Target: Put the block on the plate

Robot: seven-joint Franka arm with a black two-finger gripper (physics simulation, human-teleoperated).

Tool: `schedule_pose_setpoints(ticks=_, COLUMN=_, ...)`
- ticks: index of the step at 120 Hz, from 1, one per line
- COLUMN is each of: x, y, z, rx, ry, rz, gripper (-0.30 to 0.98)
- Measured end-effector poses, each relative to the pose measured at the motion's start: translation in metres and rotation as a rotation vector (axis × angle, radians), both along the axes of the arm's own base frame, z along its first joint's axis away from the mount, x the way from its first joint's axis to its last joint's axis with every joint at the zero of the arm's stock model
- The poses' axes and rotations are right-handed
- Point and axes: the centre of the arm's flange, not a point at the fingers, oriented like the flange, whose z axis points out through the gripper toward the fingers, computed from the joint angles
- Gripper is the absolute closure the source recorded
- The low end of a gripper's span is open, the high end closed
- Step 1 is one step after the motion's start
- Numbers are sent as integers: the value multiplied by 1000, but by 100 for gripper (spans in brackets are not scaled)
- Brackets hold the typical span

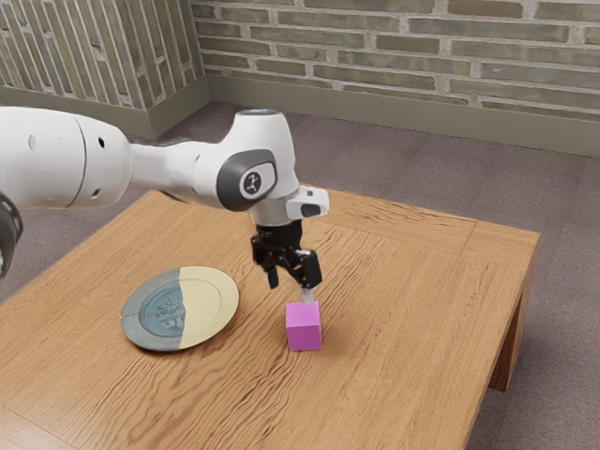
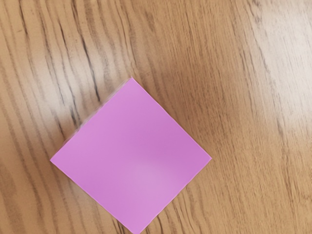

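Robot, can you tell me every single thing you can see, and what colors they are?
block: one, pinkish purple, on the table
plate: one, part blue-grey and part cream, on the table, beside the block toward the exterior view's left
table: one, brown wood, standing on the floor
floor: one, purplish grey, under the table
brick wall: one, with corners, grey-brown, behind the table
my arm: one, white, reaching over the table
my gripper: one, black, open above the block

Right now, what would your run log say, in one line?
gripper open, just above block | block on table, not gripped, apart from plate | plate empty | placing not yet done
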Motion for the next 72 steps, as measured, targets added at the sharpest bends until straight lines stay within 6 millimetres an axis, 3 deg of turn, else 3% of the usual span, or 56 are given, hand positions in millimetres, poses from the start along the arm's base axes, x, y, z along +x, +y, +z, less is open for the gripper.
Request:
schedule_pose_setpoints(ticks=16, x=1, y=7, z=-33, rx=-43, ry=3, rz=158, gripper=0)
schedule_pose_setpoints(ticks=44, x=9, y=2, z=-46, rx=-92, ry=-52, rz=342, gripper=0)
schedule_pose_setpoints(ticks=72, x=1, y=11, z=-64, rx=-76, ry=-34, rz=476, gripper=0)
